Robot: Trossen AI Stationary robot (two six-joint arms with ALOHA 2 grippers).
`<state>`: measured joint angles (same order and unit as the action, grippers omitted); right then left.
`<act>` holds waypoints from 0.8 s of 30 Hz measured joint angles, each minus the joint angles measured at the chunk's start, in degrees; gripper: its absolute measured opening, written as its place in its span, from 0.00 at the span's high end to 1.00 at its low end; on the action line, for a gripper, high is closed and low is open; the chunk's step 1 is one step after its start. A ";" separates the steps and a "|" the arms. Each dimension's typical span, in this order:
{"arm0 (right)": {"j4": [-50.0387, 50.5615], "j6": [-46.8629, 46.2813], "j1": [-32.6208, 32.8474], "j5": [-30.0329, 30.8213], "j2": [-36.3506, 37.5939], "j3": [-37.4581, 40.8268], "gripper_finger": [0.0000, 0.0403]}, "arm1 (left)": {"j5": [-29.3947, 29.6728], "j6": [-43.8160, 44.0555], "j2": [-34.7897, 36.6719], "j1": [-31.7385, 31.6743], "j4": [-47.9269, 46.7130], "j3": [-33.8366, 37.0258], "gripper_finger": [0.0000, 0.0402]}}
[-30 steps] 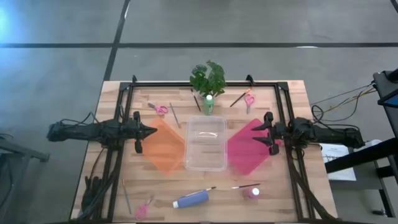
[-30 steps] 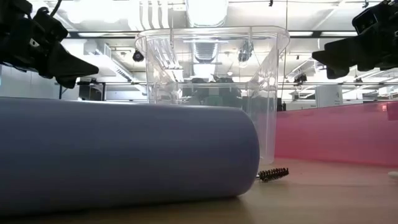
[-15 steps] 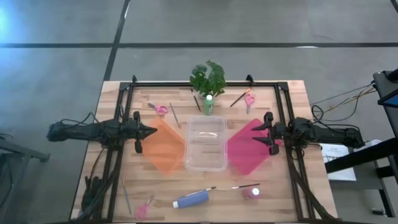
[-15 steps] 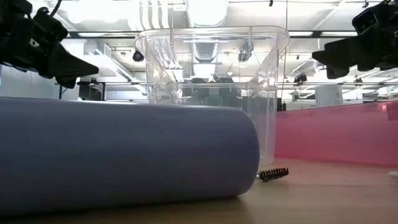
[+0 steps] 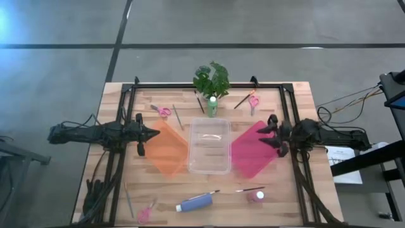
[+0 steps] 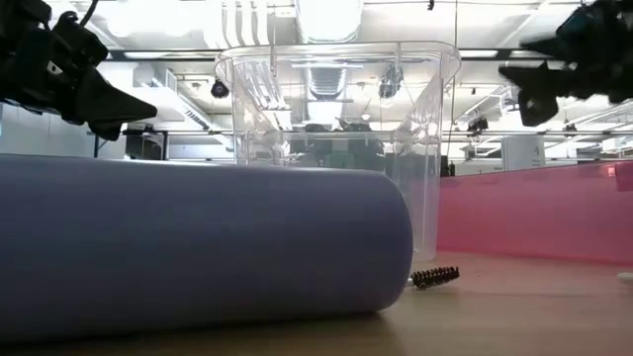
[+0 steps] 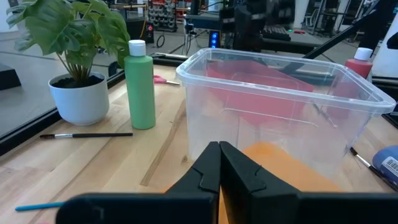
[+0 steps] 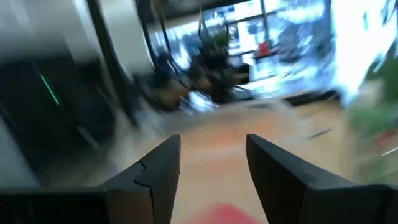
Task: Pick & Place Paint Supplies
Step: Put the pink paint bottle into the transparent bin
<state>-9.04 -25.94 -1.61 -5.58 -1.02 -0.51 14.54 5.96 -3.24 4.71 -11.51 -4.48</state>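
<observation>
1. A wooden table (image 5: 304,95) stood on a grey floor, filling the lower centre of the high view, with a clear plastic bin (image 5: 209,145) at its middle.
2. An orange tray (image 5: 168,149) lay touching the bin's left side and a pink tray (image 5: 252,152) its right.
3. At upper centre a leafy plant (image 5: 212,77) stood, with a green bottle (image 5: 212,106) just below it.
4. Pink scissors (image 5: 162,111) lay upper left of the bin; a second pair (image 5: 253,100) lay upper right.
5. A blue bottle (image 5: 195,202) lay on its side at lower centre, a pink bottle (image 5: 255,196) to its right, and a thin paintbrush (image 5: 250,189) just above the pink bottle.
6. The left gripper (image 5: 154,133) hung at the orange tray's left edge, fingers pressed together, holding nothing.
7. The right gripper (image 5: 267,134) hung over the pink tray's right edge, fingers spread apart, empty.
</observation>
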 joint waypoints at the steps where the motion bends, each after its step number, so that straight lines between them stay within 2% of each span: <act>1: -1.92 -9.74 0.00 0.00 -0.09 0.00 0.56 | -0.01 0.00 0.01 0.00 0.00 0.00 0.98; 5: -4.43 -43.69 0.04 0.27 -1.72 -0.08 0.56 | 0.00 0.00 -0.01 0.00 0.00 0.00 0.98; 7: -4.40 -54.88 0.11 0.51 -2.83 -0.04 0.56 | 0.01 0.00 -0.01 0.00 0.00 0.01 0.98; 10: -4.77 -62.63 0.11 0.61 -4.69 -0.04 0.56 | -0.01 0.00 -0.01 0.00 0.00 0.01 0.98; 15: -5.89 -68.66 0.11 0.87 -7.26 -0.02 0.56 | -0.01 0.00 -0.01 0.00 0.00 0.00 0.98; 17: -10.60 -67.14 0.17 2.14 -7.95 -0.02 0.56 | -0.01 0.00 -0.01 0.00 0.00 0.00 0.98; 19: -19.20 -61.98 0.53 7.24 -8.31 -0.02 0.56 | 0.00 0.00 -0.01 0.00 0.00 0.01 0.98; 22: -38.50 -45.78 1.69 18.55 -9.38 -0.03 0.56 | -0.01 0.00 -0.01 0.00 0.00 0.01 0.98; 24: -50.79 -32.11 2.78 22.65 -10.39 -1.04 0.56 | -0.01 0.00 -0.01 0.00 0.00 0.01 0.98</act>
<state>-59.83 -58.04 1.17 17.07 -11.40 -1.55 14.52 5.96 -3.25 4.71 -11.51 -4.48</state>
